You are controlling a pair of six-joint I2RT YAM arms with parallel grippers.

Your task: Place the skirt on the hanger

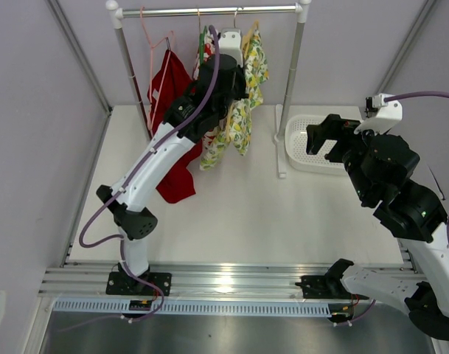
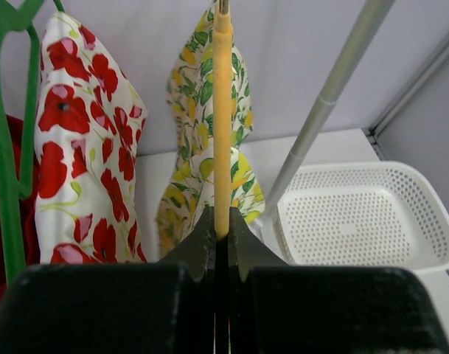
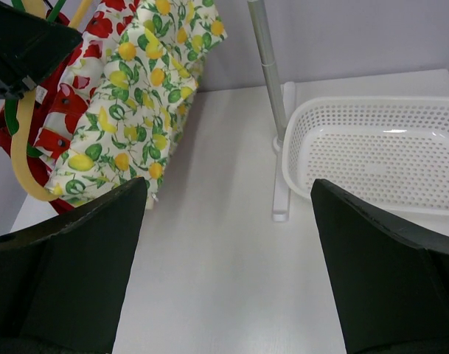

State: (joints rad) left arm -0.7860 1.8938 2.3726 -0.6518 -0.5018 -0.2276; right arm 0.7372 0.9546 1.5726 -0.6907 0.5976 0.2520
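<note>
The left gripper [image 2: 221, 228] is reaching up to the rack and pinching the hanger [image 2: 223, 110], its jaws closing narrow on the thin tan edge, which is running straight up from between the fingers in the left wrist view. The skirt [image 2: 198, 96] is hanging on that hanger under the rail [image 1: 209, 11], at the right end of the row of clothes, its lemon print draping down behind and to both sides of the hanger and ending above the table [image 1: 246, 214]. Just left of it the red-flowered garment [image 2: 84, 147] is hanging, with a green hanger [image 2: 7, 147] beside that, and farther left a plain red garment [image 1: 169, 88] is drooping onto the table below a pink hanger [image 1: 147, 44]. The right gripper [image 3: 229, 192] is hovering well apart from the rack with its jaws spread wide and holding nothing, pointing toward the rack's right post [image 3: 265, 66]. A white basket [image 3: 298, 147] is sitting on the table just right of that post's foot.
</note>
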